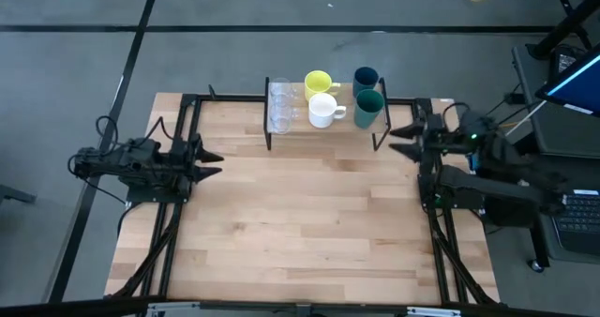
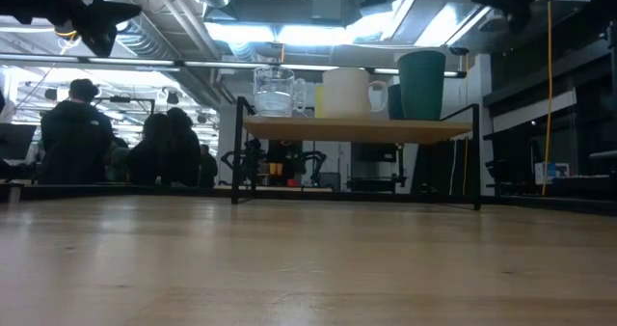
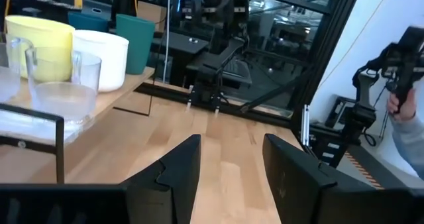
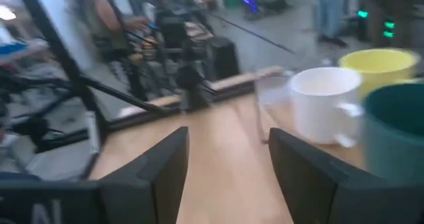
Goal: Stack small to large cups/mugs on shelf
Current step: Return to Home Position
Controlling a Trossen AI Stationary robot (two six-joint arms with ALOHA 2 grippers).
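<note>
The shelf (image 1: 323, 129) stands at the table's far middle on thin black legs. On it stand two clear cups (image 1: 280, 108), a yellow mug (image 1: 318, 81), a white mug (image 1: 323, 111), a dark navy cup (image 1: 366, 77) and a taller teal-green cup (image 1: 368, 109), each on its base. My left gripper (image 1: 214, 164) is open and empty at the table's left edge. My right gripper (image 1: 397, 139) is open and empty at the right edge, just right of the shelf. The left wrist view shows the clear cups (image 3: 63, 91), the right wrist view the white mug (image 4: 324, 105).
The wooden tabletop (image 1: 300, 223) spreads between the arms and in front of the shelf. Black frame rails (image 1: 178, 223) run along both table sides. People sit in the room beyond the table (image 2: 72, 133). A laptop (image 1: 572, 78) stands off the table's right side.
</note>
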